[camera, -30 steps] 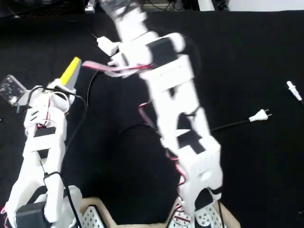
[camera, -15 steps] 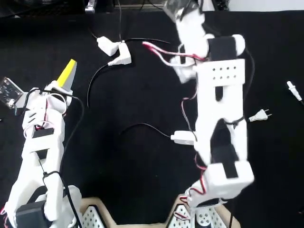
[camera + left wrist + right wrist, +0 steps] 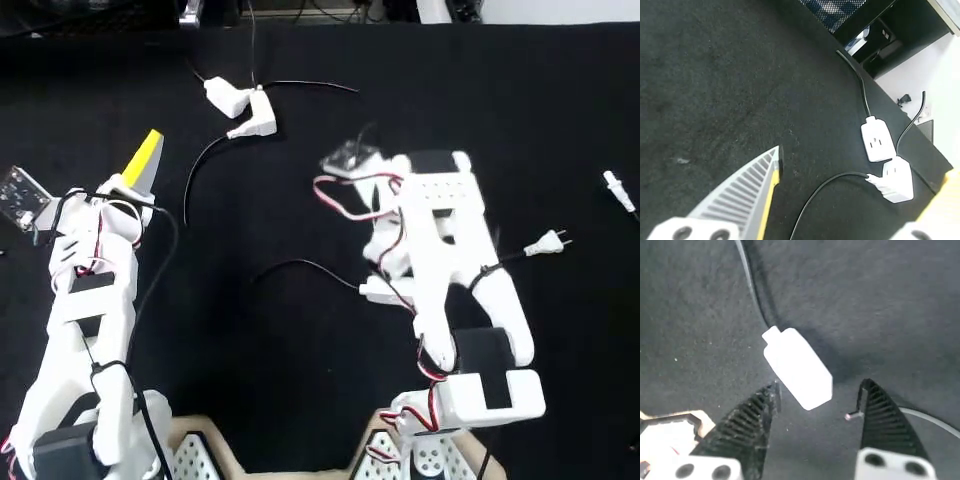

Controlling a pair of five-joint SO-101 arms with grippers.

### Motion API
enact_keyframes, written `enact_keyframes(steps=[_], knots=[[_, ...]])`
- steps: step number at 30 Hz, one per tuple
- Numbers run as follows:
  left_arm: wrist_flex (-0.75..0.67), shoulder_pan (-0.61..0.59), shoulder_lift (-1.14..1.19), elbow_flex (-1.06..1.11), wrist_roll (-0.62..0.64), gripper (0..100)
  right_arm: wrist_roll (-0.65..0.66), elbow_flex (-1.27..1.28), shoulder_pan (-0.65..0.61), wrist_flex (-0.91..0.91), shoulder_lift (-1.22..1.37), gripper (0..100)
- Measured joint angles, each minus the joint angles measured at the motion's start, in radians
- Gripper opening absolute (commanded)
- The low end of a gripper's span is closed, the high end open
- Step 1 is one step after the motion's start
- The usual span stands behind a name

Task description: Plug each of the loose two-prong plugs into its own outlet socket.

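Right gripper [image 3: 819, 390] stands wide, astride the white outlet socket at the worktop [image 3: 250, 340] centre. Left gripper [image 3: 146, 158] is spread, holding nothing.

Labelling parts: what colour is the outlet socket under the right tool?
White outlet socket, black cord; right wrist view shows it best.

Open black counter [image 3: 250, 380] lies free across the lower middle of the high view between the arms, crossed by a thin black cord [image 3: 295, 263], while the right fingers [image 3: 745, 422] straddle a white outlet socket body [image 3: 797, 367] with gaps either side.
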Motion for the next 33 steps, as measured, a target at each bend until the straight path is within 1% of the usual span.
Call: enact_keyframes(steps=[7,12,15,25,33], knots=[[0.000,0.000,0.000,0.000,0.000,47,0.017,0.135,-0.023,-0.107,0.000,24.0],[0.000,0.002,0.000,0.000,0.000,47,0.020,0.238,-0.100,-0.120,-0.011,24.0],[0.000,0.021,0.000,0.014,0.000,47,0.020,0.256,-0.140,-0.120,-0.011,24.0],[-0.005,0.032,0.000,0.015,0.000,47,0.018,0.255,-0.245,0.018,-0.011,24.0],[-0.005,0.032,0.000,0.015,0.000,47,-0.083,0.241,-0.348,0.031,-0.011,24.0]])
